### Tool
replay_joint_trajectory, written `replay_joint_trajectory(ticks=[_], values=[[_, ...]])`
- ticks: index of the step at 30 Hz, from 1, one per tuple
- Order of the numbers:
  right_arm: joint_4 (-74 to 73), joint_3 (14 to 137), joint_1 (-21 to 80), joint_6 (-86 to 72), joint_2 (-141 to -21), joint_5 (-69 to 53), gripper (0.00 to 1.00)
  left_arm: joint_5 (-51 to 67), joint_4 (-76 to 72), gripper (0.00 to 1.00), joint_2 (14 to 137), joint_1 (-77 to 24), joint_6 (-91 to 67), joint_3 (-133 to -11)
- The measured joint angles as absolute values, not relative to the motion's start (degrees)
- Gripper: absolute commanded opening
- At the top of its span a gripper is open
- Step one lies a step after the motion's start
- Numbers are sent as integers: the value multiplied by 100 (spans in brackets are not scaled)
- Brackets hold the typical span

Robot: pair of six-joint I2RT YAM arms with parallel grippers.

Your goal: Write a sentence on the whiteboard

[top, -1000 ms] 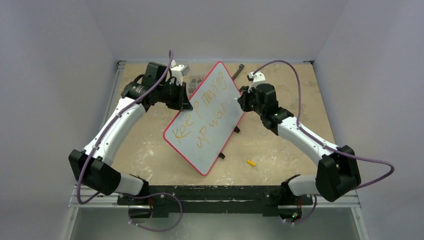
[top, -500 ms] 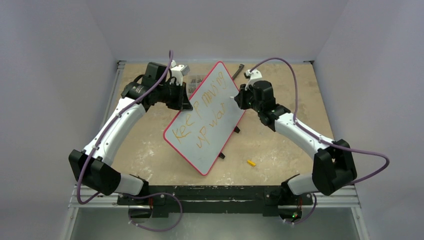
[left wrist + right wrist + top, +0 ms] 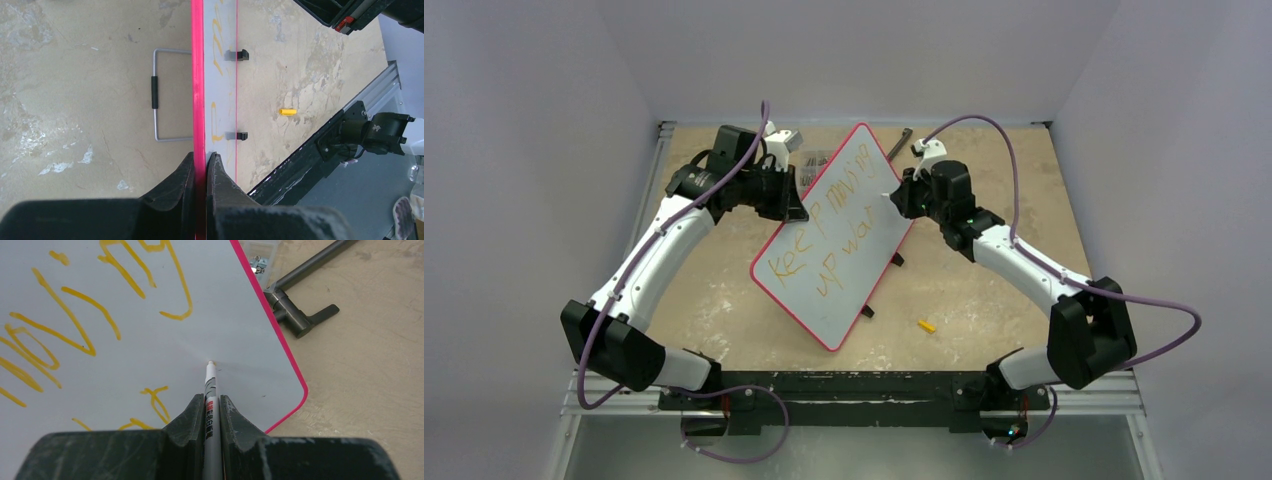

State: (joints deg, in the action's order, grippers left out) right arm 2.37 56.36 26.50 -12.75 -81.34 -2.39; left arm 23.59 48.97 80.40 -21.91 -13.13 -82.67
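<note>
The whiteboard (image 3: 849, 215), pale with a thin red frame, stands slanted across the middle of the table. My left gripper (image 3: 796, 205) is shut on its left frame edge (image 3: 199, 100); in the left wrist view the jaws (image 3: 201, 157) pinch the red rim. The sentence (image 3: 824, 238) is orange lettering in two lines, and some strokes show in the right wrist view (image 3: 75, 320). My right gripper (image 3: 212, 399) is shut on a slim white marker (image 3: 210, 385). Its tip rests on bare board to the right of the second line, near the rounded corner. From above, this gripper (image 3: 894, 198) is at the board's right side.
A small yellow cap (image 3: 926, 325) lies on the table near the front right. A black angled tool (image 3: 300, 315) and a clear box of small parts (image 3: 812, 160) sit behind the board. A wire stand (image 3: 155, 95) and black feet (image 3: 242, 55) project from the board.
My right arm moved slightly left, bringing the marker tip a little further in from the board's right edge. The left gripper and the board stayed put.
</note>
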Motion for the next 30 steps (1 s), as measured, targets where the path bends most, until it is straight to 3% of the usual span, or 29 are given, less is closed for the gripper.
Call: replay_joint_trajectory(ticks=[30], values=[[255,5297,2624,-1385,-7808,-775,0,2357,4893,0,8031,-2191,-1313,-8261]])
